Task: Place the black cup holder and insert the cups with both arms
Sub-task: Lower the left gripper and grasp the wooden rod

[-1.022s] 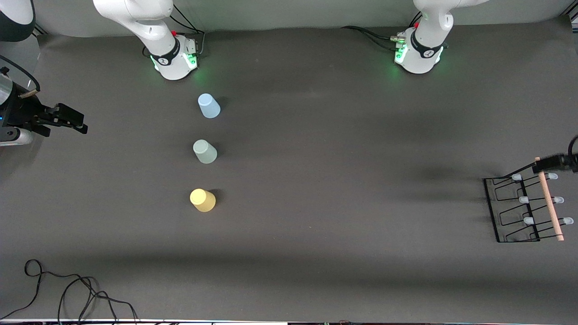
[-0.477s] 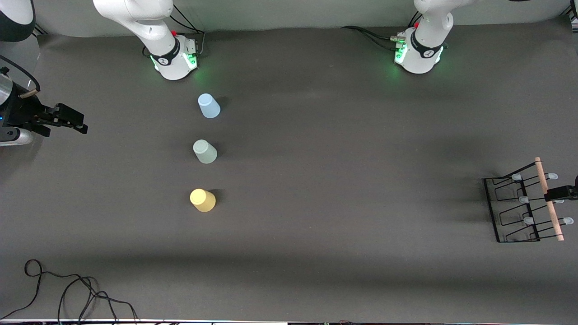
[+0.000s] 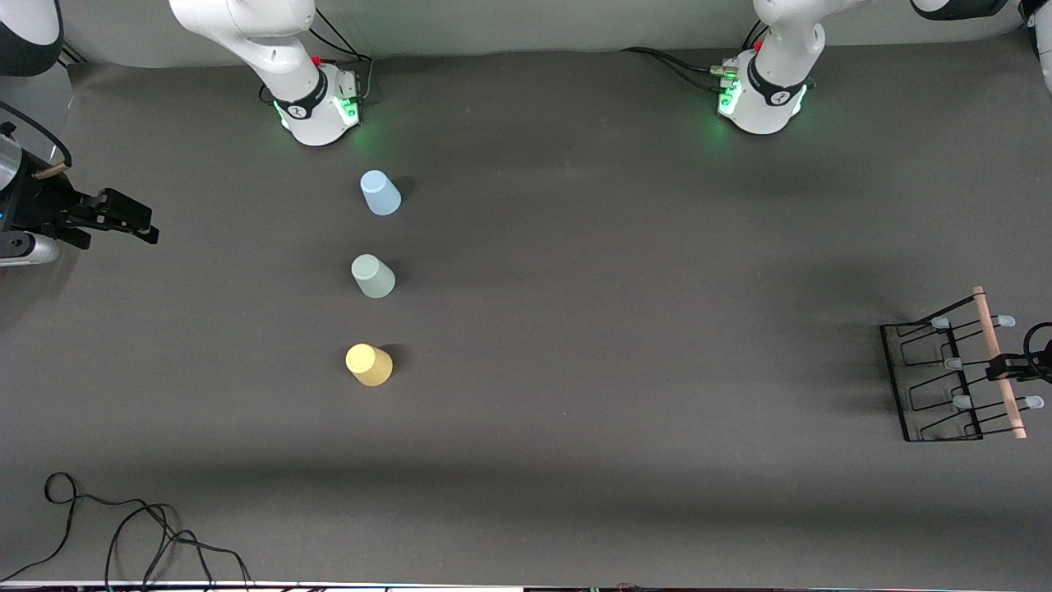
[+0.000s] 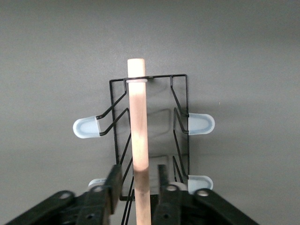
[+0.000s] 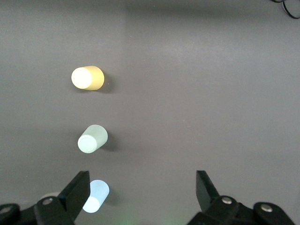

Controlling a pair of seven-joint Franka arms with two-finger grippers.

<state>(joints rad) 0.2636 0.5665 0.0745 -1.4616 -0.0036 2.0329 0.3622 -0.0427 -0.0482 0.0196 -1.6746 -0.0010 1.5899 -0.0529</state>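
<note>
Front view first: I've got the black cup holder [image 3: 953, 378] at the left arm's end of the table, its wooden handle [image 3: 998, 362] running toward and away from the camera. My left gripper [image 3: 1004, 367] sits right over the middle of that rod. The blue cup [image 3: 380, 192], grey-green cup [image 3: 373, 275] and yellow cup [image 3: 368, 364] stand upside down in a row nearer the right arm's base, well apart from the rack.

Left wrist view: the handle [image 4: 139, 140] runs straight between my fingers [image 4: 112, 187], which stand apart on either side of it, not clamped.

Right wrist view: right gripper [image 5: 140, 192] spread wide and waiting high above the table at its own end; the left is plainly the arm for this grab.
</note>
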